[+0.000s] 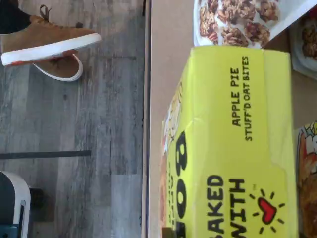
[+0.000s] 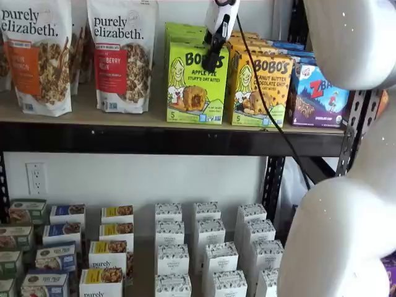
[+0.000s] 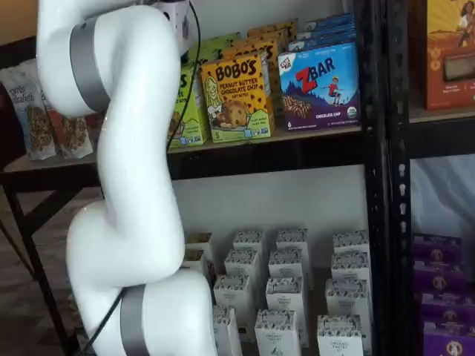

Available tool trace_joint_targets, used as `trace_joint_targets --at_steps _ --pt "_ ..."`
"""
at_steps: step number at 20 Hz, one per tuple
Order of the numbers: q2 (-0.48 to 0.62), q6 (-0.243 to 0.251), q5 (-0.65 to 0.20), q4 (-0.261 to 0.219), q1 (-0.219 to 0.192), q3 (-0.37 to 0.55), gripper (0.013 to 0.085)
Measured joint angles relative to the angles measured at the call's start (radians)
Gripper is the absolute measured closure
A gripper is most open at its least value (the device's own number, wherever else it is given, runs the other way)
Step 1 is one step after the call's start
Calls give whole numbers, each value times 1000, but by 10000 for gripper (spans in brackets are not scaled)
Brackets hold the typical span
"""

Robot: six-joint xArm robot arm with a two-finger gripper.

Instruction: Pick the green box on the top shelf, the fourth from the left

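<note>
The green box (image 2: 195, 86) stands upright at the front of the top shelf (image 2: 154, 139), first in a row of like cartons. My gripper (image 2: 212, 60) hangs from above at the box's upper right corner. One black finger lies against the front face by the top edge, and the other finger is hidden. The wrist view shows the green box (image 1: 233, 148) close up, its lid reading "Apple Pie Stuff'd Oat Bites". In a shelf view my white arm covers most of the green box (image 3: 185, 111) and the fingers.
A yellow-orange Bobo's carton (image 2: 260, 90) stands tight against the green box's right, then a blue ZBar carton (image 2: 322, 93). Granola bags (image 2: 120, 55) stand to its left. Small white boxes (image 2: 207, 247) fill the lower shelf. A shoe (image 1: 49, 42) rests on the floor.
</note>
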Motion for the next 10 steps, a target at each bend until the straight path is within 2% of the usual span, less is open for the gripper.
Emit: trace_joint_targets --at_steps 4,5,6,9,10 --pt "-3 1 -2 -3 2 4 490" --pt "-4 1 -3 -1 2 6 530" --pt "-4 1 -4 1 2 7 530" --pt "-7 1 -7 6 1 12 610" --pt "-8 1 -8 6 2 13 610"
